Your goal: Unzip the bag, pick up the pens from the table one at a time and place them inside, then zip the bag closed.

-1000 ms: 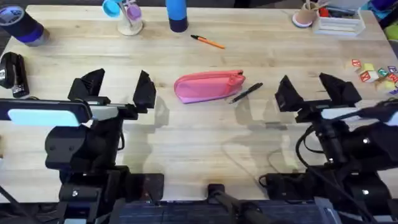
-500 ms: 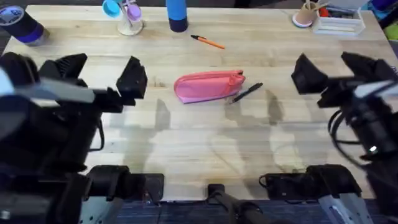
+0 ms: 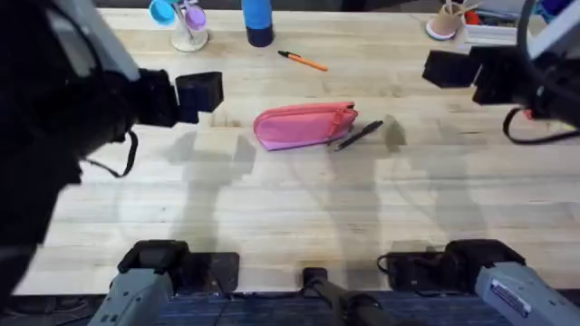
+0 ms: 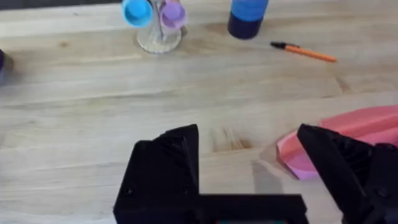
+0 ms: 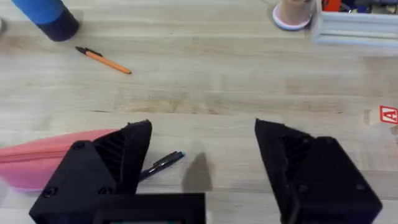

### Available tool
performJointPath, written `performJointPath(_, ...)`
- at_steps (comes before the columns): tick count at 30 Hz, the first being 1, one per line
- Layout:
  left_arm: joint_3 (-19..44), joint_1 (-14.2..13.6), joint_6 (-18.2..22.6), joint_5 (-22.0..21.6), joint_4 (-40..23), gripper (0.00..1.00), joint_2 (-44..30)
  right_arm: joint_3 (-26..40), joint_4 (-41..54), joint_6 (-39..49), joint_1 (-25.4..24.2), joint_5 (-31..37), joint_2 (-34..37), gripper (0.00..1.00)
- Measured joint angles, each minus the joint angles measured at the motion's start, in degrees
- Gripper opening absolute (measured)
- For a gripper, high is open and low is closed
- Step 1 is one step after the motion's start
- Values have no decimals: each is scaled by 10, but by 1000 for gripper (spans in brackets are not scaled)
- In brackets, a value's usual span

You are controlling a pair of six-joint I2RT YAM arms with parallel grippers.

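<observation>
Pink pencil pouch is seen lying zipped near the middle of the wooden table, with the black pen touching its right end and the orange pen well apart, nearer the far edge. Unzipping is judged to be the step in hand; it would be done best if one end of the pouch were pinned while the zipper pull, too small to be made out, is drawn along the top. The left gripper and right gripper are both held wide and empty. The pouch's near corner is shown closer in the left wrist view, the black pen's tip in the right wrist view.
</observation>
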State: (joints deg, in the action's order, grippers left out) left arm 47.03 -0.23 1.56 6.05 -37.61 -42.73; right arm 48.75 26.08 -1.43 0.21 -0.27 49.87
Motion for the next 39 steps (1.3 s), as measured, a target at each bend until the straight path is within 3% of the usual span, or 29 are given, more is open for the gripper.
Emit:
performJointPath(7, 61, 0, 0, 44, -66, 993, -105, 59, 29, 2, 0, 0, 82, 996)
performJointPath(10, 72, 0, 24, 66, -75, 993, -138, 63, 30, 5, 0, 0, 94, 996)
performJointPath(11, 75, 0, 93, 114, -89, 993, -156, 63, 31, 23, 0, 0, 94, 996)
performJointPath(12, 75, 0, 212, 190, -121, 993, -169, 64, 31, 49, 0, 0, 94, 997)
performJointPath(18, 75, 0, 381, 287, -167, 993, -190, 64, 31, 68, 0, 0, 94, 996)
performJointPath(22, 75, -1, 442, 314, -160, 993, -205, 64, 31, 80, 0, 0, 94, 996)
performJointPath(28, 75, -1, 479, 324, -129, 993, -224, 64, 31, 89, 0, 0, 94, 997)
performJointPath(39, 75, -1, 491, 328, -110, 992, -229, 64, 31, 107, 0, 0, 94, 997)
